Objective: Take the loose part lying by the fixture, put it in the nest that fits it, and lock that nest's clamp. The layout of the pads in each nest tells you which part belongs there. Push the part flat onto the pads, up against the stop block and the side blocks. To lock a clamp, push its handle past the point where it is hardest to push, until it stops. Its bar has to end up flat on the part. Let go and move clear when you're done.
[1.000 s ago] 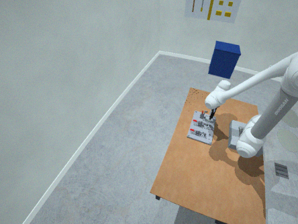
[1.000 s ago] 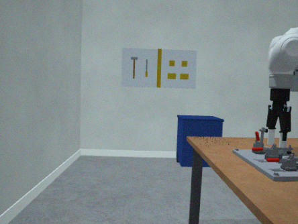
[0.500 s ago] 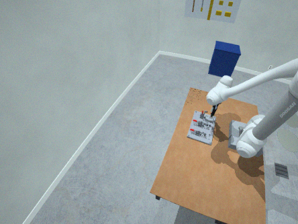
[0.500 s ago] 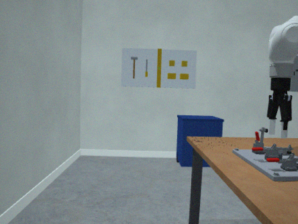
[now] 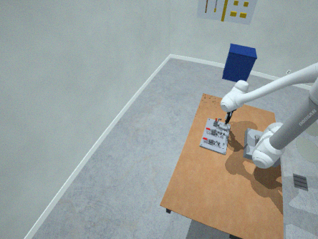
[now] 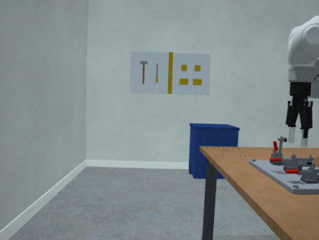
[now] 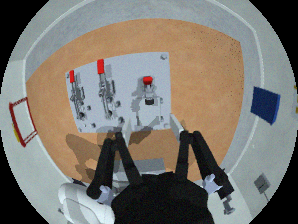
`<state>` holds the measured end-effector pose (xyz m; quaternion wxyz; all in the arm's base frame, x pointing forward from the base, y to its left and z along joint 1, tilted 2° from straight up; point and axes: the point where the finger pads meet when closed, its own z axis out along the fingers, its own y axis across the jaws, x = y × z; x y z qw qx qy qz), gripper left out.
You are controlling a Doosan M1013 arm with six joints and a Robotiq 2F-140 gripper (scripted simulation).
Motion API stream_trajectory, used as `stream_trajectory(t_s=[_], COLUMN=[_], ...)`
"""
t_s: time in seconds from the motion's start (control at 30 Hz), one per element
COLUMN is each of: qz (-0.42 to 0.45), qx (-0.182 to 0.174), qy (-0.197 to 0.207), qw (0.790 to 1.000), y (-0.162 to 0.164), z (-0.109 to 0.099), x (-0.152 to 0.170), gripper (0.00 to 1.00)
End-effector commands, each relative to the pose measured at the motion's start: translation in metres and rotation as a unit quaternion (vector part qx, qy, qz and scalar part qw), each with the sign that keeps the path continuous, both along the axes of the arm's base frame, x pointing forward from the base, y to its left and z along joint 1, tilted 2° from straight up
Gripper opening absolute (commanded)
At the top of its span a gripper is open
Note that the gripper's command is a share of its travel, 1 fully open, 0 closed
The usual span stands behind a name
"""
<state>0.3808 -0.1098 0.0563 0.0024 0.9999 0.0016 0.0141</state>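
The grey fixture plate [image 5: 215, 137] lies on the wooden table and carries three clamps with red handles; it also shows in the wrist view [image 7: 116, 99] and in the exterior view [image 6: 289, 172]. Two clamps [image 7: 72, 78] [image 7: 101, 68] have their handles lying low. The far clamp's red handle [image 6: 275, 146] stands upright. A grey part [image 7: 150, 106] lies in that far nest. My gripper [image 6: 298, 139] is open and empty, and hangs above that nest, clear of the part; it also shows in the wrist view [image 7: 149, 131].
A blue bin [image 6: 213, 149] stands on the floor beyond the table's far edge. The arm's grey base block [image 5: 252, 143] sits on the table right of the fixture. A tool poster [image 6: 169, 72] hangs on the back wall.
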Motion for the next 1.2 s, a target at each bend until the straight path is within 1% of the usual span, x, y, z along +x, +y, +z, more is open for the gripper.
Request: stream_trajectory(t_s=[0.0, 0.1, 0.13, 0.23, 0.33, 0.5, 0.57, 0.73, 0.83, 0.93, 1.17], qz=[0.0, 0.0, 0.0, 0.0, 0.0, 0.0, 0.0, 0.0, 0.0, 0.0, 0.0], qx=[0.0, 0.0, 0.0, 0.0, 0.0, 0.0, 0.0, 0.0, 0.0, 0.0, 0.0], qy=[0.0, 0.0, 0.0, 0.0, 0.0, 0.0, 0.0, 0.0, 0.0, 0.0, 0.0], qw=[1.0, 1.0, 1.0, 1.0, 1.0, 1.0, 1.0, 1.0, 1.0, 1.0, 1.0], y=[0.0, 0.0, 0.0, 0.0, 0.0, 0.0, 0.0, 0.0, 0.0, 0.0, 0.0], z=[0.0, 0.0, 0.0, 0.003, 0.013, 0.045, 0.045, 0.081, 0.094, 0.098, 0.098], x=[0.0, 0.0, 0.0, 0.0, 0.0, -0.001, -0.001, -0.002, -0.003, -0.003, -0.002], gripper=[0.62, 0.62, 0.35, 0.35, 0.35, 0.35, 0.35, 0.35, 0.35, 0.35, 0.35])
